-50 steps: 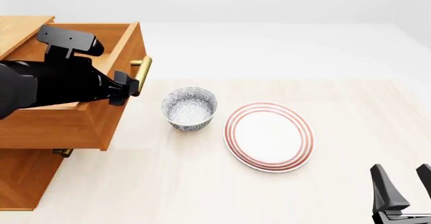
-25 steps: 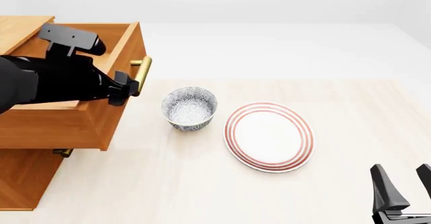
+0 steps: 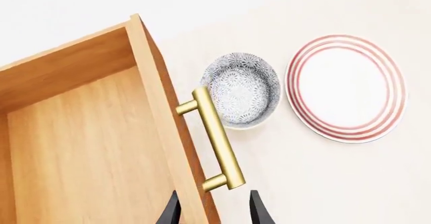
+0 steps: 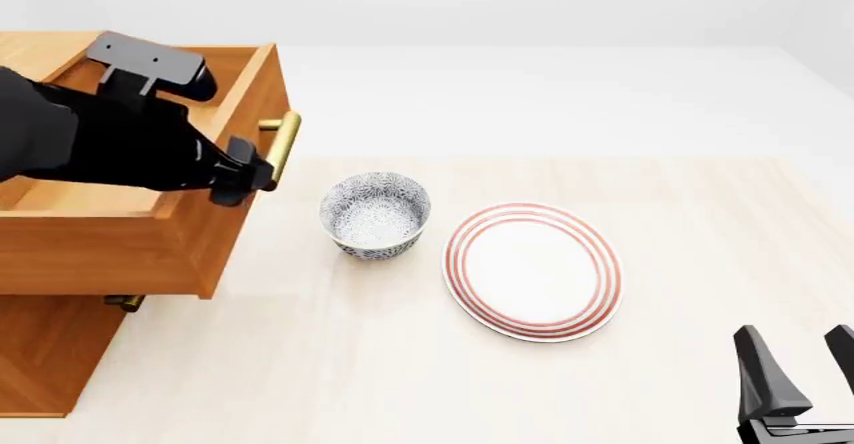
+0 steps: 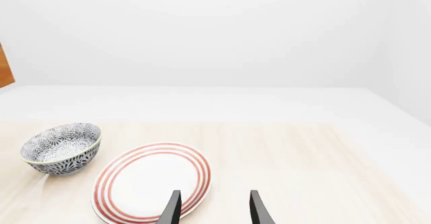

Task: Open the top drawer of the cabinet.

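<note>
While pulled well out of the cabinet (image 4: 47, 354) at the table's (image 4: 400, 364) left edge, top drawer (image 4: 147, 244) juts rightward, brass handle (image 4: 282, 148) running front to back. Left claw (image 4: 250, 171) released, fingers (image 3: 257, 211) straddling the handle's near end without gripping. Patterned bowl (image 4: 375, 214) just right of the handle; striped plate (image 4: 534, 269) beyond it. Right claw (image 4: 801, 364) parted, low at the near right corner, bare wood around.

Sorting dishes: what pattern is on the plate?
White plate with red rings around its rim, clearest in the front view.
</note>
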You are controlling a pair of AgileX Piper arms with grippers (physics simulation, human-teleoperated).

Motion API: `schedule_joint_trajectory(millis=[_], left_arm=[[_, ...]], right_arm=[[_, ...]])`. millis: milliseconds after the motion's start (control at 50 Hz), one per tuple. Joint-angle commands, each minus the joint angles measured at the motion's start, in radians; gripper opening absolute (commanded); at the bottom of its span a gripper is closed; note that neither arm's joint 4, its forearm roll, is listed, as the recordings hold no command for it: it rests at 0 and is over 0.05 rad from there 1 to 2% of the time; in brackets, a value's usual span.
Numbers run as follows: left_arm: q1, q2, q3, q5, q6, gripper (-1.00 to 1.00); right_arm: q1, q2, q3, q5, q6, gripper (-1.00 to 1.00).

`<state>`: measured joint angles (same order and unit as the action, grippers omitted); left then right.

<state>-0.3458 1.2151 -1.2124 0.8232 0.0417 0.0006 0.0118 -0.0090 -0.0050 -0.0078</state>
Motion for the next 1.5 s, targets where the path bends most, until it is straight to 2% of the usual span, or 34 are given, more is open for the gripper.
schedule_joint_trajectory(millis=[20, 260, 360, 720, 1500], left_arm=[[-0.062, 0.045, -0.112, -0.063, 0.082, 1.00], [-0.055, 0.047, -0.137, -0.053, 0.089, 1.00], [-0.051, 0.032, -0.148, -0.052, 0.070, 1.00], [-0.026, -0.011, -0.127, -0.051, 0.062, 1.00], [0.019, -0.104, -0.161, -0.008, 0.094, 1.00]], right_arm=[[0.000, 0.000, 0.000, 0.000, 0.000, 1.00], [0.000, 0.000, 0.000, 0.000, 0.001, 1.00], [0.000, 0.000, 0.000, 0.000, 0.000, 1.00], [0.000, 0.000, 0.000, 0.000, 0.000, 1.00], [0.000, 0.000, 0.000, 0.000, 0.000, 1.00]])
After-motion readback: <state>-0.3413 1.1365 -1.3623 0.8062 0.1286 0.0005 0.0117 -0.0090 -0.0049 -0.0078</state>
